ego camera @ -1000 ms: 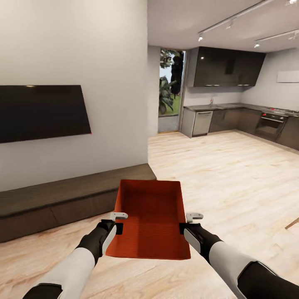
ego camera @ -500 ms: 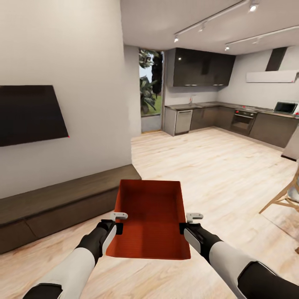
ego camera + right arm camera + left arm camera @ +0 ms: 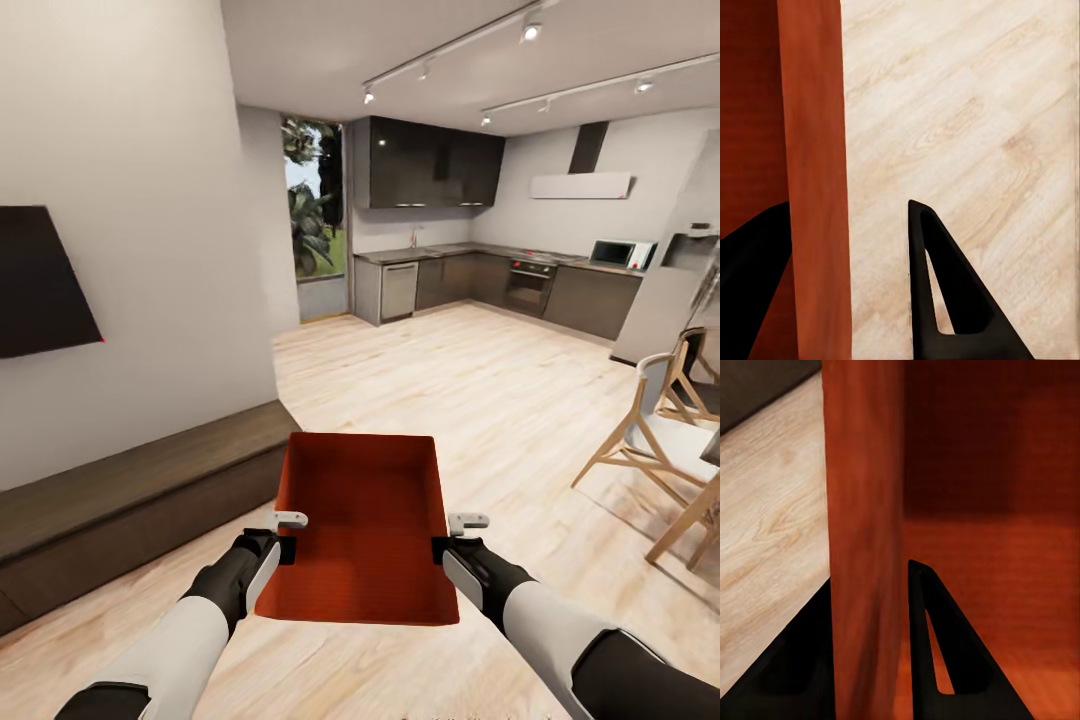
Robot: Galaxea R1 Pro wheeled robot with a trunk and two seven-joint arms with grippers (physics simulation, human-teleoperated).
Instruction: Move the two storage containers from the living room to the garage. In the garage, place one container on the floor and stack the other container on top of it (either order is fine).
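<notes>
**Carrying one bin out of the living room, both grippers on its walls**

Over the wood-plank floor [image 3: 480, 400], out in front of your chest, you are holding one storage container [image 3: 362, 530] level between both arms, open side up and empty. Nothing is bearing it but the grippers. The left gripper [image 3: 287, 535] is pinching the container's left long wall near its near end; in the left wrist view one finger [image 3: 945, 660] is sitting inside the wall and the other outside. The right gripper [image 3: 447, 537] is gripping the right wall; the outer finger [image 3: 952, 292] seems to be standing a little off it there, so treat that hold as the weaker one.

The TV [image 3: 40, 280] and the dark bench [image 3: 130, 490] are lying off to your left, the kitchen [image 3: 470, 250] ahead, chairs [image 3: 650, 440] to the right.

For this carry, judging from here:
- be keeping both wrists at one height so the container is not twisting
- be steering wide of the chairs
- be turning the base gently

The garage is not yet in sight.
</notes>
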